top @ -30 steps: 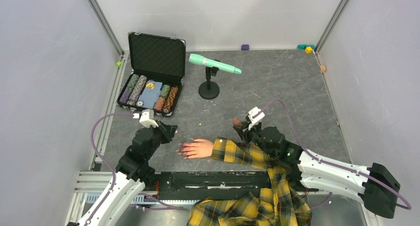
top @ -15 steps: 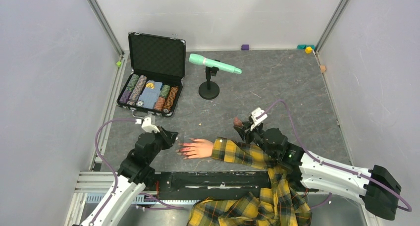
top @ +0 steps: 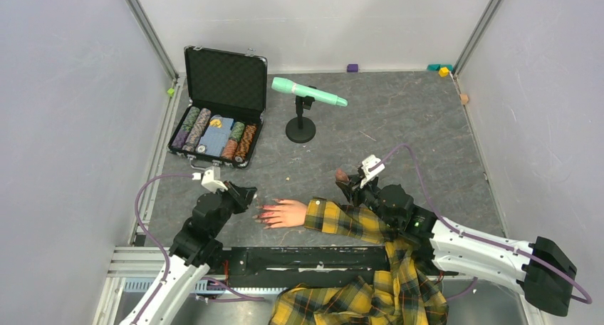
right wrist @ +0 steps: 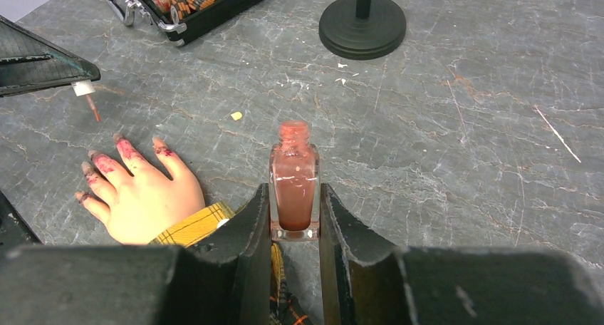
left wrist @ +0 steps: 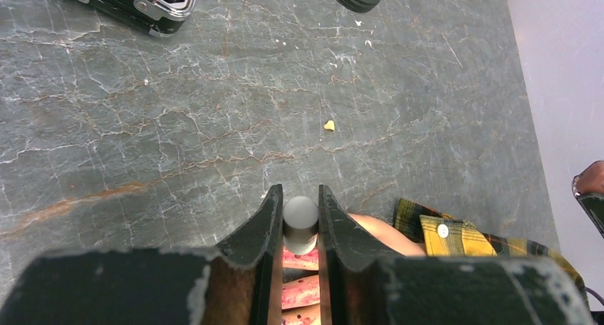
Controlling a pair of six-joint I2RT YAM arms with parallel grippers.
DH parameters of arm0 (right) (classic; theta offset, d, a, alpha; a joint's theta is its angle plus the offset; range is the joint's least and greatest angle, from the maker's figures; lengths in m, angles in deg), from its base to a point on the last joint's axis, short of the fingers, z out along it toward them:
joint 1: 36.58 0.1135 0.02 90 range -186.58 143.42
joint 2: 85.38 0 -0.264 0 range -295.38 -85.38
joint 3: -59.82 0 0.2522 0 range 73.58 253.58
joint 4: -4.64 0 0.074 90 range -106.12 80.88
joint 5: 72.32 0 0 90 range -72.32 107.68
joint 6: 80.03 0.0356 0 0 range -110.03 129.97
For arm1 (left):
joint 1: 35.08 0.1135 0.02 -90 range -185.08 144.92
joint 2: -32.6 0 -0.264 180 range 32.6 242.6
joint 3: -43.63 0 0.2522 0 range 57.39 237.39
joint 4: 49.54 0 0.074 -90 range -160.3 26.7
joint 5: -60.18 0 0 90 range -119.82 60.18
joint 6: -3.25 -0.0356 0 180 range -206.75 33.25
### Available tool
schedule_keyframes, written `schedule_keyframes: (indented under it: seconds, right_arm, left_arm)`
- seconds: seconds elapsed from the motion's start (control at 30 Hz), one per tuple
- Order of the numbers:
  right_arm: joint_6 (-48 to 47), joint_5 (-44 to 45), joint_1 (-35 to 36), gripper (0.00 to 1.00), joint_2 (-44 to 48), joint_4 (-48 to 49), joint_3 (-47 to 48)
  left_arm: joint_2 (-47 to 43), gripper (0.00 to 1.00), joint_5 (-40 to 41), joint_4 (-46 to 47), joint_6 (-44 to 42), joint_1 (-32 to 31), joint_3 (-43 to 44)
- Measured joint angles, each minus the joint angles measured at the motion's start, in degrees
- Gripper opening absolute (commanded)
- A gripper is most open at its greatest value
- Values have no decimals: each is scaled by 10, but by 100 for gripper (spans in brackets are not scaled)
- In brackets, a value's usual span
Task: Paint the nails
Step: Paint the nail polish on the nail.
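The pale mannequin hand (top: 285, 212) lies palm down in a yellow plaid sleeve (top: 342, 219), fingers pointing left. Its nails (right wrist: 94, 158) and fingertips are smeared red. My left gripper (top: 244, 196) is shut on the polish cap (left wrist: 300, 218), just left of and above the fingertips. The fingers of the hand (left wrist: 305, 291) show below between the jaws. In the right wrist view the cap's thin brush (right wrist: 93, 107) hangs clear above the fingers. My right gripper (top: 350, 184) is shut on the open, uncapped polish bottle (right wrist: 294, 189), held upright beside the wrist.
An open case of poker chips (top: 217, 115) lies at the back left. A mint microphone on a black stand (top: 303, 107) is behind the hand. A yellow crumb (left wrist: 329, 125) lies on the grey mat. The plaid shirt (top: 356, 300) drapes over the near edge.
My left gripper with the cap has drawn a little toward the near edge, closer to the fingertips. The right gripper and bottle have barely shifted.
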Motion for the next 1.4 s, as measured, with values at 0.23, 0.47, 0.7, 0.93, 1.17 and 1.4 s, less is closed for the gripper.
schedule_keyframes:
  seconds: [0.23,0.47,0.7,0.93,1.17,1.4]
  right_arm:
    - [1,0,0,0,-1,5,-1]
    - [3,-2,0,0,0,11,-10]
    - [6,-3,0,0,5,14,-17]
    - [6,-3,0,0,10,17,-17]
    - [10,-3,0,0,10,20,-18]
    - [11,-5,0,0,10,26,-19]
  left_arm:
    - [0,2,15,9,0,0,-2]
    - [36,2,40,12,14,0,-2]
    - [99,2,45,14,19,0,-3]
    - [94,2,43,23,19,0,-5]
    - [94,2,37,29,18,0,-7]
    - [114,2,25,40,18,0,-7]
